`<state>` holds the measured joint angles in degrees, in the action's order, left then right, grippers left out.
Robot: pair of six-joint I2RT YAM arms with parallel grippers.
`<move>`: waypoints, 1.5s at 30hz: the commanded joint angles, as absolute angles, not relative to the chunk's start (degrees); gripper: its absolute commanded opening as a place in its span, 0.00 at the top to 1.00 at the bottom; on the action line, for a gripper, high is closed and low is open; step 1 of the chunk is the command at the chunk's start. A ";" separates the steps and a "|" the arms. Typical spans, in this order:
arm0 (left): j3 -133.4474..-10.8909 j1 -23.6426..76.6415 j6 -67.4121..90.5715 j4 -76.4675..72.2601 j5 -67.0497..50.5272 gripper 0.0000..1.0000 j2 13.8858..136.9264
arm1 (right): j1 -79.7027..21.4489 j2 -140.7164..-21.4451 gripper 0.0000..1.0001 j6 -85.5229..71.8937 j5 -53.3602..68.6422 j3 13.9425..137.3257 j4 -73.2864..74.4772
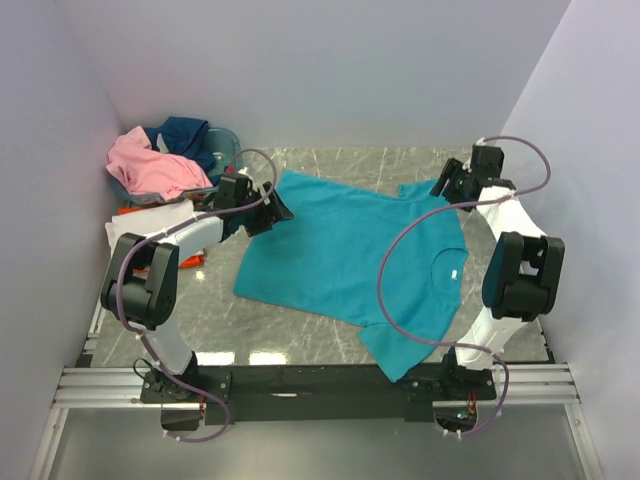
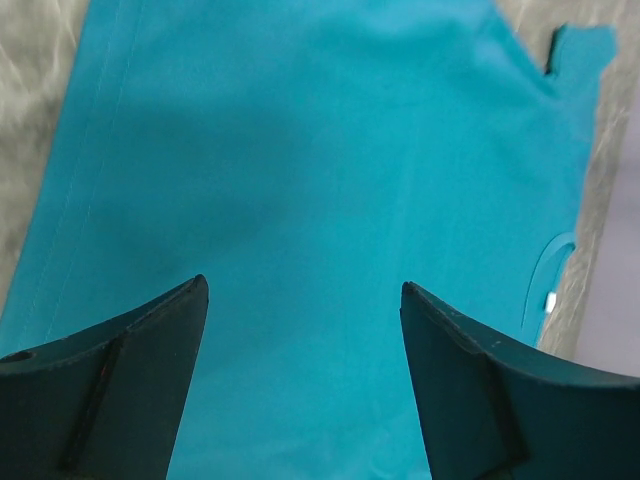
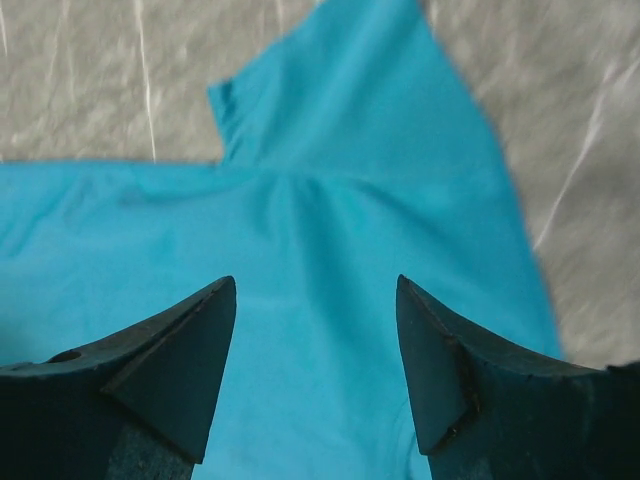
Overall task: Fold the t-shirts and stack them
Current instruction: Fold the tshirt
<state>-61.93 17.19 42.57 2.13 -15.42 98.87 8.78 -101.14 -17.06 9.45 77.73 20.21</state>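
A teal t-shirt [image 1: 350, 255] lies spread flat on the marble table, collar toward the right. My left gripper [image 1: 280, 210] hovers open and empty over its hem end at the left; in the left wrist view [image 2: 304, 285] teal cloth [image 2: 320, 180] fills the gap between the fingers. My right gripper [image 1: 445, 187] hovers open and empty over the far sleeve; in the right wrist view [image 3: 316, 283] the sleeve [image 3: 350, 110] lies just ahead. Pink [image 1: 150, 165], navy [image 1: 188, 135], white [image 1: 150, 222] and orange [image 1: 193, 259] shirts are heaped at the back left.
An oval blue-grey basket [image 1: 226, 147] stands in the back left corner under the heap of shirts. Walls close in at the left, back and right. Bare marble table [image 1: 300, 335] shows near the arm bases and in the far middle.
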 commanded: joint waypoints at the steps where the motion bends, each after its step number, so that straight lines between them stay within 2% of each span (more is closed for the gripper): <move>1: -62.83 18.19 42.10 1.92 -18.19 0.17 98.87 | 6.69 -97.66 0.29 -21.79 10.54 70.96 20.31; 4: -64.07 18.98 40.08 5.88 -17.49 0.17 99.93 | 2.83 -93.88 0.28 -22.94 8.36 64.46 19.07; 8: -62.14 19.07 40.34 4.05 -17.75 0.17 99.41 | -1.30 -90.27 0.28 -25.65 4.49 57.49 17.58; 13: -61.26 19.07 41.31 2.29 -18.11 0.18 100.46 | -2.46 -86.58 0.28 -27.60 4.04 51.25 16.61; 27: -70.48 19.51 37.53 13.09 -6.25 0.19 107.66 | -2.37 -90.26 0.27 -29.79 0.09 52.91 21.18; 45: -75.75 19.51 36.39 15.12 -6.15 0.18 116.45 | -0.35 -96.32 0.25 -31.20 -0.18 54.75 21.71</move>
<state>-74.28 19.22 38.11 12.84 -7.20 112.86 -0.99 -94.11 -30.87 0.67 52.97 21.54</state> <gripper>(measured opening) 0.814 0.743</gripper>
